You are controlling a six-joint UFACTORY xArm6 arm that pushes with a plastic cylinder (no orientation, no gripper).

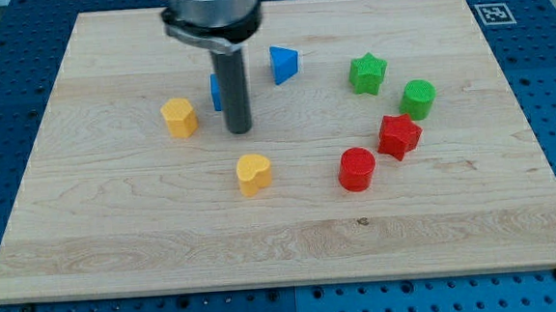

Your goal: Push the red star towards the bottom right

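Observation:
The red star (pixel 399 135) lies right of the board's centre, touching or nearly touching a red cylinder (pixel 357 169) at its lower left. A green cylinder (pixel 418 99) sits just above the star. My tip (pixel 240 130) rests on the board well to the left of the red star, between a yellow hexagon-like block (pixel 179 117) and the star, with a blue block (pixel 216 92) partly hidden behind the rod.
A blue triangle (pixel 284 64) lies up and right of the rod. A green star (pixel 368 74) sits upper right. A yellow heart (pixel 254 174) lies below the tip. The wooden board (pixel 284 252) sits on a blue perforated table, with a marker tag (pixel 491 12) at the top right corner.

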